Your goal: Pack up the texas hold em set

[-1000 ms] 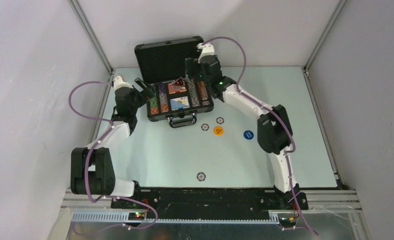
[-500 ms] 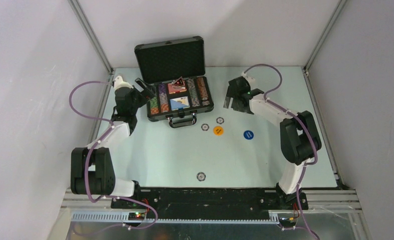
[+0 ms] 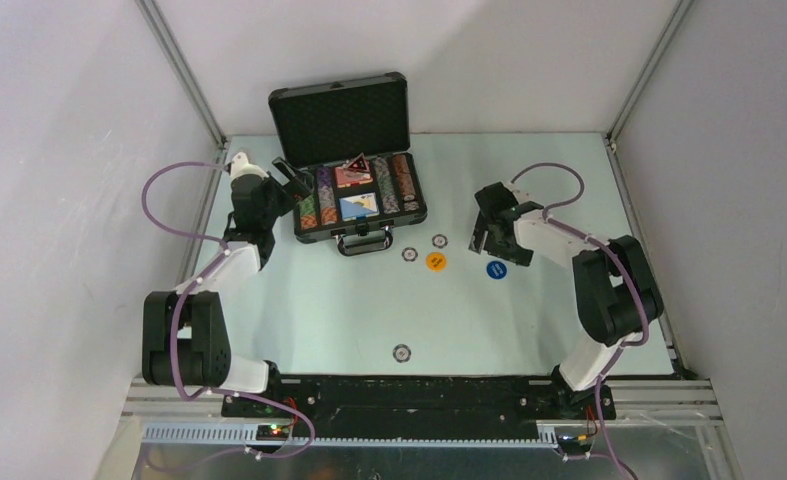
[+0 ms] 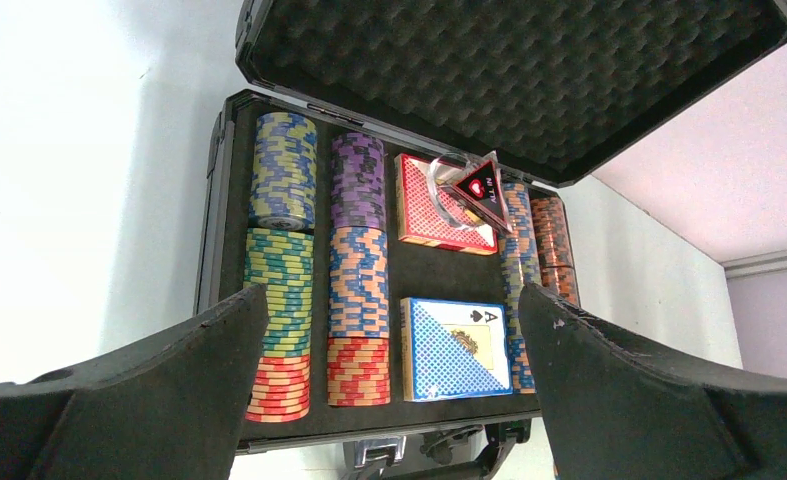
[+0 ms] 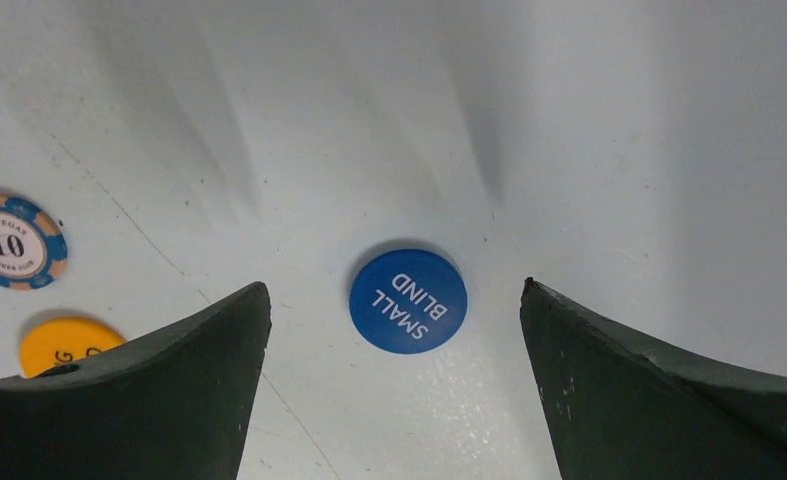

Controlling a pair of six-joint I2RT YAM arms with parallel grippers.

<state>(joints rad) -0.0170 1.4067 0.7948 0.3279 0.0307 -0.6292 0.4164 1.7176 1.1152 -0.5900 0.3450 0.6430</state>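
Observation:
The black briefcase (image 3: 354,215) stands open at the back, its foam lid (image 3: 339,112) upright. It holds rows of multicoloured chips (image 4: 279,290), a red-patterned deck (image 4: 431,208) with the dark triangular marker (image 4: 481,185) on it, and a blue deck (image 4: 456,347). My left gripper (image 3: 294,186) is open and empty at the case's left end (image 4: 391,292). My right gripper (image 3: 494,248) is open and empty just above the blue "SMALL BLIND" button (image 5: 408,300), which lies on the table between my fingers. The blue button (image 3: 496,269) also shows in the top view.
An orange button (image 3: 436,261) and two pale chips (image 3: 408,254) (image 3: 439,240) lie to the right of the case's handle (image 3: 361,243). Another chip (image 3: 401,352) lies near the front edge. In the right wrist view the orange button (image 5: 69,345) and a "10" chip (image 5: 14,240) lie left of my fingers.
My right arm has swung away from the case, to the front and to the right, and come down over the blue button. The left arm has not moved.

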